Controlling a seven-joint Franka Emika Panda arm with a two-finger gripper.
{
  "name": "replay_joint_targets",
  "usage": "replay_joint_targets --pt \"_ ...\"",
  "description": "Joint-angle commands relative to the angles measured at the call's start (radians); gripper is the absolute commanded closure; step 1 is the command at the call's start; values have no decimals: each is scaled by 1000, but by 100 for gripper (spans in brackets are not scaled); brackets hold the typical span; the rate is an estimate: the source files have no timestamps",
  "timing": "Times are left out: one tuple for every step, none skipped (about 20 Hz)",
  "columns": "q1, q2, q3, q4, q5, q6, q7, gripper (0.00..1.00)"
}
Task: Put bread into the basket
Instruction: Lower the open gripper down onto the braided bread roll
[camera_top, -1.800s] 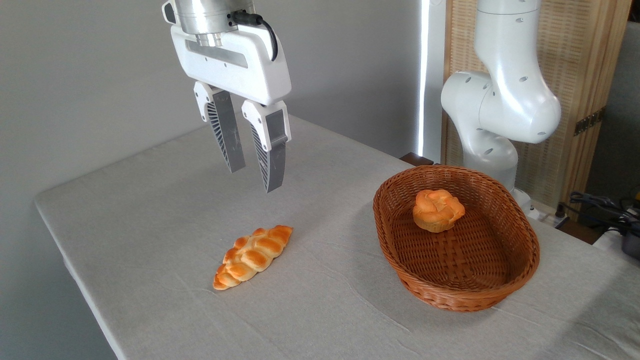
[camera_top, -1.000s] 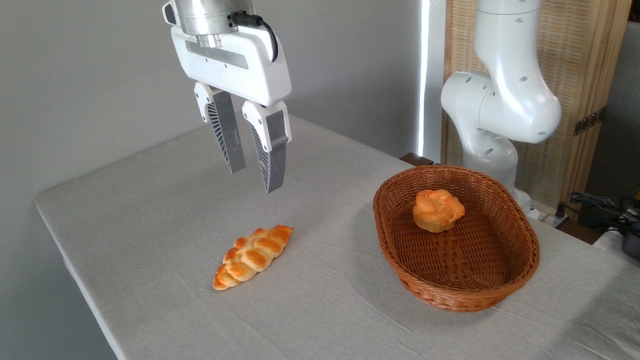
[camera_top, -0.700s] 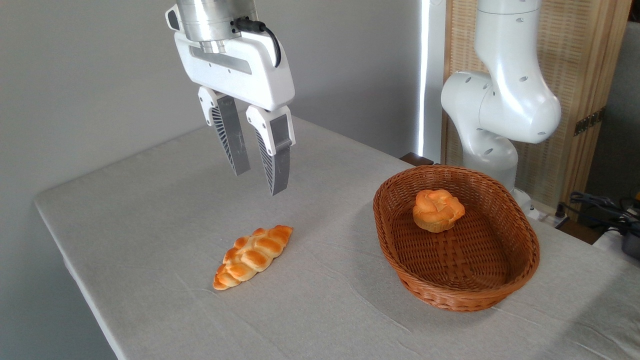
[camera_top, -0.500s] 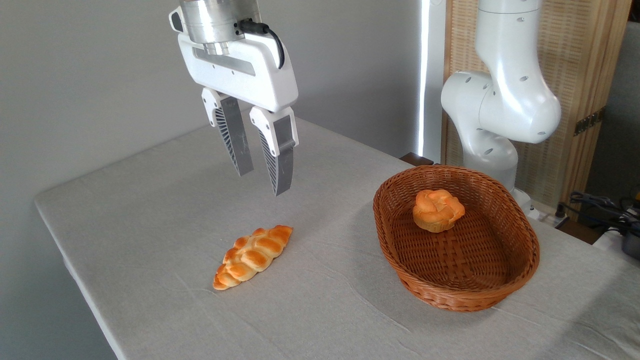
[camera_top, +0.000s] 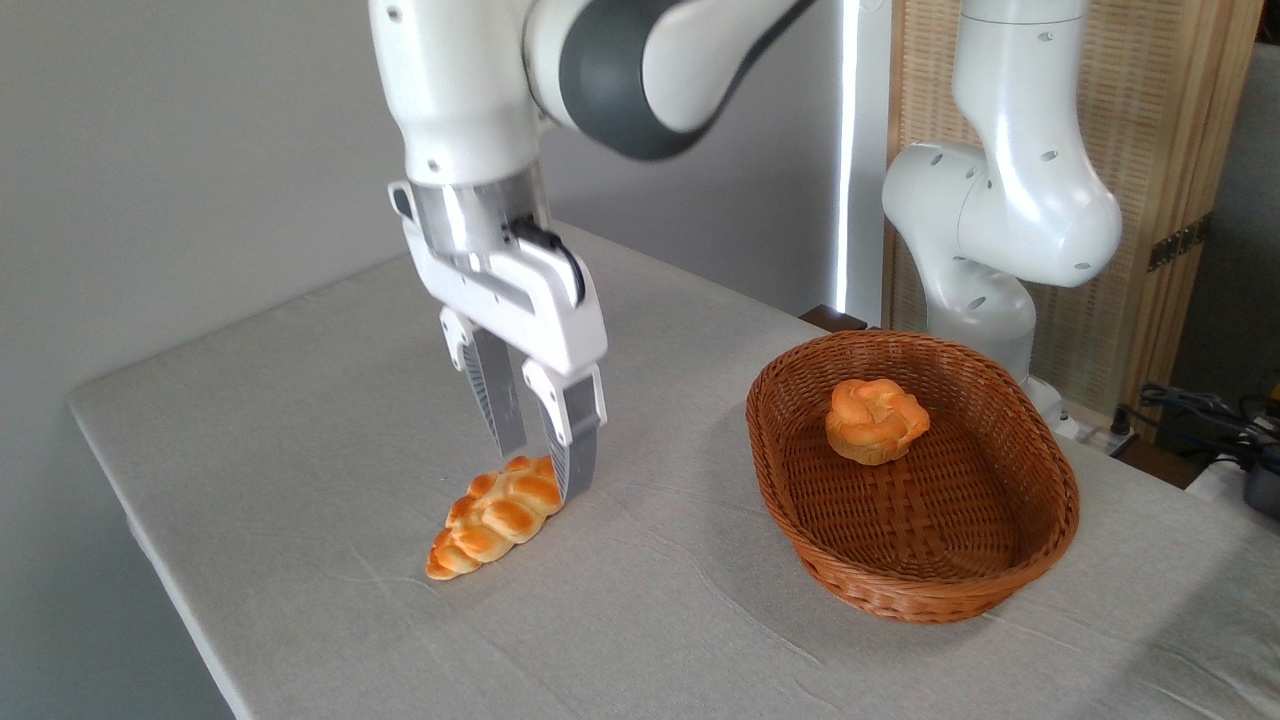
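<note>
Grey cloth covers the table (camera_top: 300, 420), and nearest us the bread (camera_top: 492, 516) lies flat on it, well apart from the basket (camera_top: 905, 590) out at its three o'clock. Gripper (camera_top: 545, 470) is a little above the loaf's far tip, at one o'clock, fingers parted to either side of that end, gripping nothing. Farther back, a small knotted bun (camera_top: 875, 420) sits inside the basket.

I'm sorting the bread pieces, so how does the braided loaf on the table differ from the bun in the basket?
The braided loaf is long with pointed ends; the bun is round and knotted. The loaf lies on the table with the gripper above its far end; the bun sits untouched inside the basket. Both are golden-orange.
</note>
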Motion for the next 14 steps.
replay_joint_targets --pt "-14 -26 -1 -65 -27 55 -55 0" --pt "-20 -23 -1 -65 -66 63 -79 0" --pt "-20 -21 -1 -67 -106 71 -92 0" --pt "-28 -17 -1 -78 -127 80 -95 0" --pt "-37 -12 -1 -87 -132 92 -107 0" --pt "-43 -10 -1 -99 -132 112 -126 0" --pt "-51 -7 -3 -108 -132 140 -139 0" --pt "-58 -6 -3 -116 -132 157 -147 0" --pt "-64 -4 -3 -124 -131 167 -149 0" --pt "-64 -3 -7 -130 -130 175 -149 0" --pt "-64 -3 -12 -134 -130 184 -149 0" --pt "-64 -3 -12 -147 -130 215 -150 0" --pt "-64 2 -20 -157 -130 236 -155 0" --pt "-64 3 -29 -165 -130 244 -162 0"
